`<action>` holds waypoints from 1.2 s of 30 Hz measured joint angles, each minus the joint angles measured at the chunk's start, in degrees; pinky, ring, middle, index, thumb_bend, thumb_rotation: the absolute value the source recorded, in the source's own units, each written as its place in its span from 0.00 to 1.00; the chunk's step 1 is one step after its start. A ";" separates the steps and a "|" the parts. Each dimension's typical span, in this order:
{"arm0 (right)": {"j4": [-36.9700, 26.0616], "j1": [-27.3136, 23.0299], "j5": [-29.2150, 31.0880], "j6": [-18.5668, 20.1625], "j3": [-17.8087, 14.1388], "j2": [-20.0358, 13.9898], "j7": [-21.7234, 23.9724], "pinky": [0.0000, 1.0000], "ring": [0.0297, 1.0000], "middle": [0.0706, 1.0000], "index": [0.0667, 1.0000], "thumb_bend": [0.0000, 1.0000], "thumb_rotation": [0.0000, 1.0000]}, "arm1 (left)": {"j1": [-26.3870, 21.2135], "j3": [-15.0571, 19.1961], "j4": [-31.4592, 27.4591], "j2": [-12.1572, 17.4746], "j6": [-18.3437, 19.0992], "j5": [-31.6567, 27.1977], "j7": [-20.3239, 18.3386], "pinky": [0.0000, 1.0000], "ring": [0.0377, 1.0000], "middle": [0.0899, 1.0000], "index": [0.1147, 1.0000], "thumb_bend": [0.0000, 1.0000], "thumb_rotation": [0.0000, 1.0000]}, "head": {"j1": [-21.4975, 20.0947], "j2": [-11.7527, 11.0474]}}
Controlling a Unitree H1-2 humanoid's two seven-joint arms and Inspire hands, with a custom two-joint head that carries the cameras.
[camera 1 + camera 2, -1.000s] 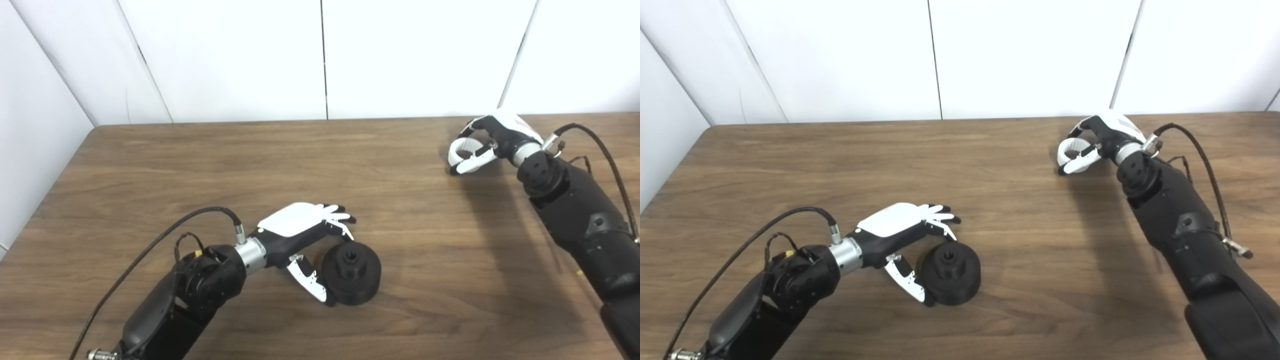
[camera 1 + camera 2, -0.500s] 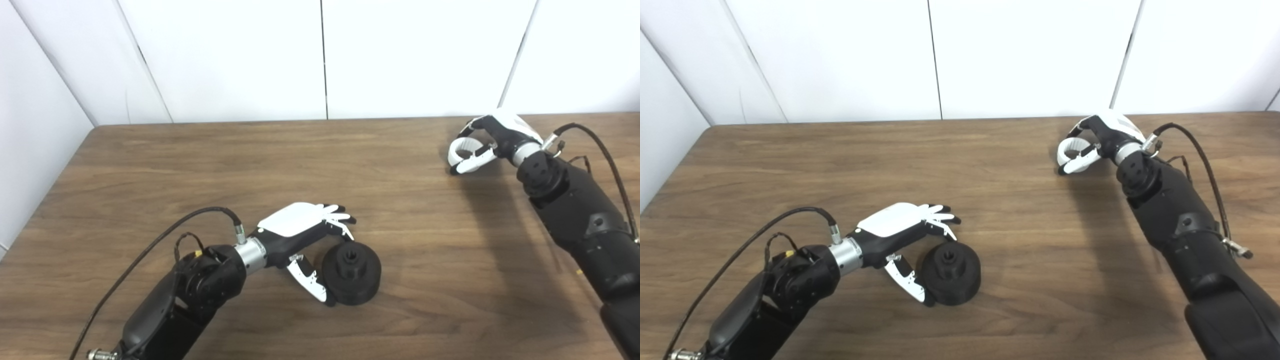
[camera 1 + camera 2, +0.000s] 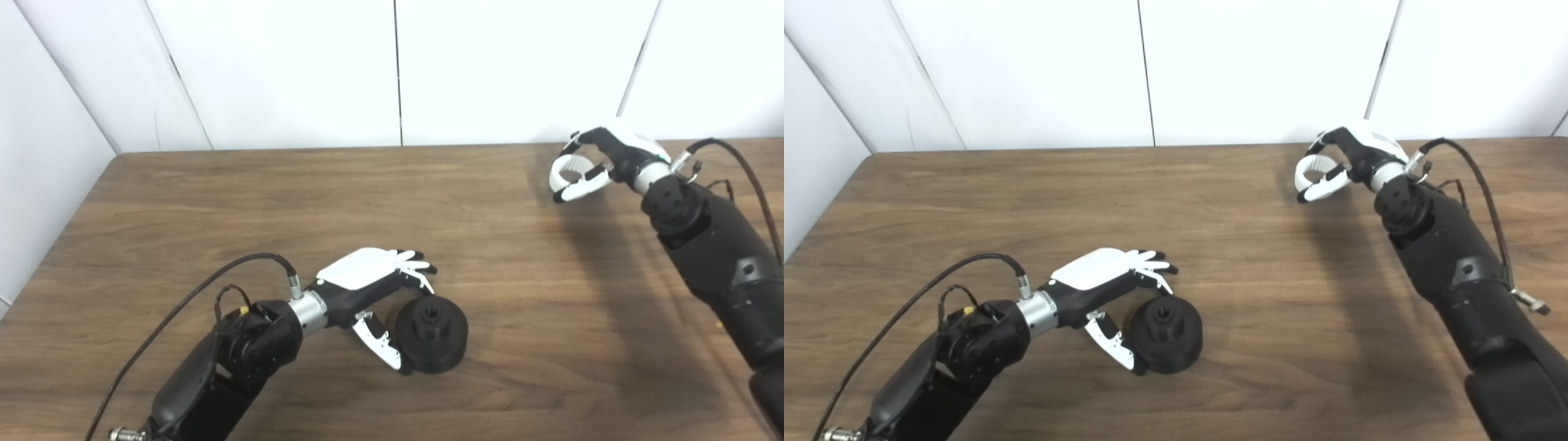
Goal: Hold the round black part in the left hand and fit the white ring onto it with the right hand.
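— White panels are seen behind the bench; what is being changed?
— The white ring, pinched in the right hand, is being raised off the far right of the wood.
— And the black part?
— It is lying near the front edge, cupped loosely by the spread left hand, not yet gripped.

white ring partly behind fingers

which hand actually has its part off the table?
The right hand: its fingers pinch the white ring above the table. The left hand only cups the black part, which sits on the wood.
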 measured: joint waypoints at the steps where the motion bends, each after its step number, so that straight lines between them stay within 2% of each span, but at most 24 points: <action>1: -0.50 0.12 -0.03 0.00 0.01 -0.05 0.20 0.89 0.96 0.88 0.46 0.52 0.16 | 0.00 0.00 0.03 -0.03 -0.01 0.00 0.05 1.00 1.00 0.93 0.58 0.87 0.30 | 0.00 -0.09; 10: -3.57 0.56 -0.52 0.04 0.07 -0.06 1.93 0.92 0.96 0.87 0.46 0.52 0.16 | -0.02 -0.02 0.24 -0.25 -0.06 0.03 0.31 1.00 1.00 0.93 0.58 0.87 0.29 | 0.09 -0.35; 18: -9.02 2.42 -0.54 -0.20 0.10 -0.71 3.59 0.95 0.98 0.87 0.46 0.52 0.15 | -0.01 -0.01 0.30 -0.42 -0.01 0.03 0.37 1.00 1.00 0.93 0.58 0.88 0.30 | 0.09 -0.26; 22: -14.25 4.33 -0.48 -0.13 -0.04 -1.75 5.48 0.94 0.98 0.87 0.46 0.52 0.15 | -0.02 0.00 0.34 -0.43 -0.03 0.04 0.41 1.00 1.00 0.93 0.58 0.87 0.30 | 0.00 -0.35; 36: -32.12 8.18 -0.32 1.98 -0.15 -2.15 13.34 0.92 0.98 0.86 0.46 0.52 0.15 | -0.08 -0.03 0.60 -0.66 -0.09 0.06 0.54 1.00 1.00 0.93 0.58 0.87 0.31 | 0.17 -0.18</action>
